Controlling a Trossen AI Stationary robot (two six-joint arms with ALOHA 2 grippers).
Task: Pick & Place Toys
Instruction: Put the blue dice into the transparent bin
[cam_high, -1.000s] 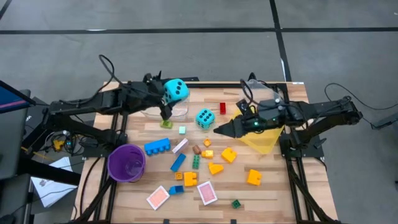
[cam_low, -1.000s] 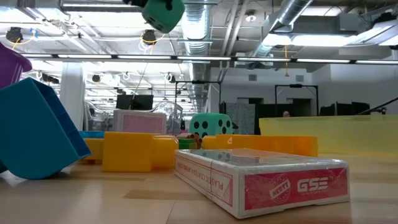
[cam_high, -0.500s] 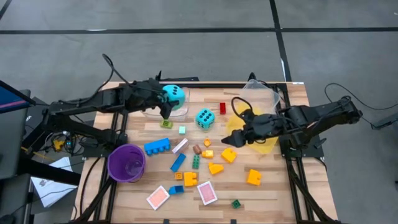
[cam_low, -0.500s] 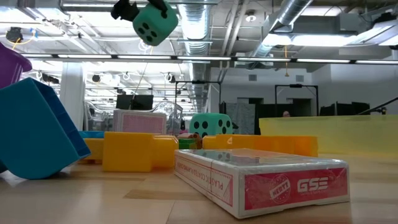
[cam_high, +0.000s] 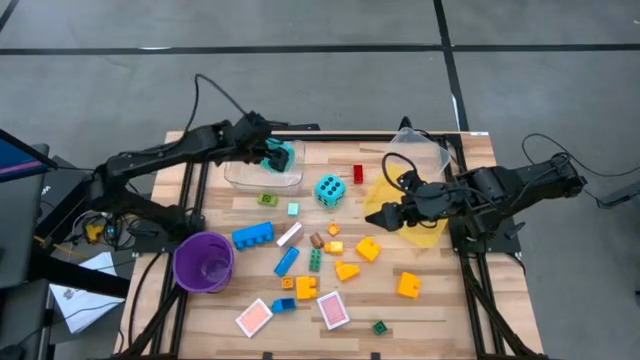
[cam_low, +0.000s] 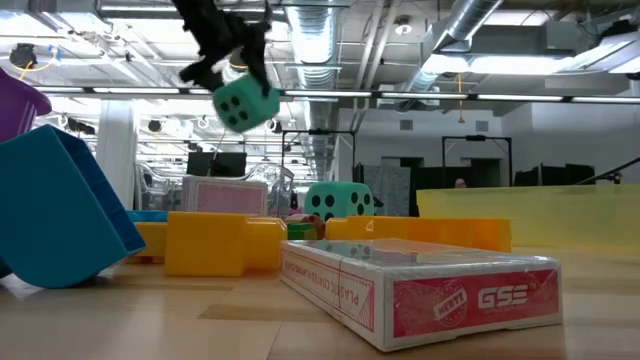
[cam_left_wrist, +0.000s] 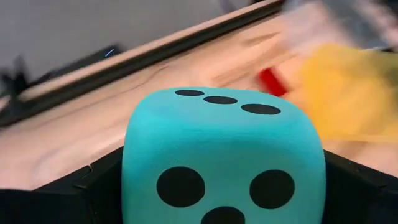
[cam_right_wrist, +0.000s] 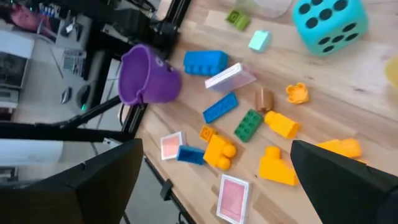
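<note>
Left gripper (cam_high: 274, 156) clamps a cyan die (cam_high: 279, 157), jaws spread wide around it, over the clear tray (cam_high: 240, 176) at the table's back-left — likely where toys get dropped. The second die (cam_high: 329, 189) sits mid-table among loose bricks (cam_high: 253, 235). Right gripper (cam_high: 372, 216) hangs empty, jaws fully apart, above the bricks beside the yellow bin (cam_high: 425, 228) — probably lining up a pick.

Wooden tabletop (cam_high: 440, 310) bearing: clear tray (cam_high: 262, 178) far left; cyan die (cam_high: 329, 189) centre; yellow bin (cam_high: 420, 225) right; purple cup (cam_high: 204, 261) near left; scattered bricks (cam_high: 253, 235); two pink cards (cam_high: 332, 309) near edge.
</note>
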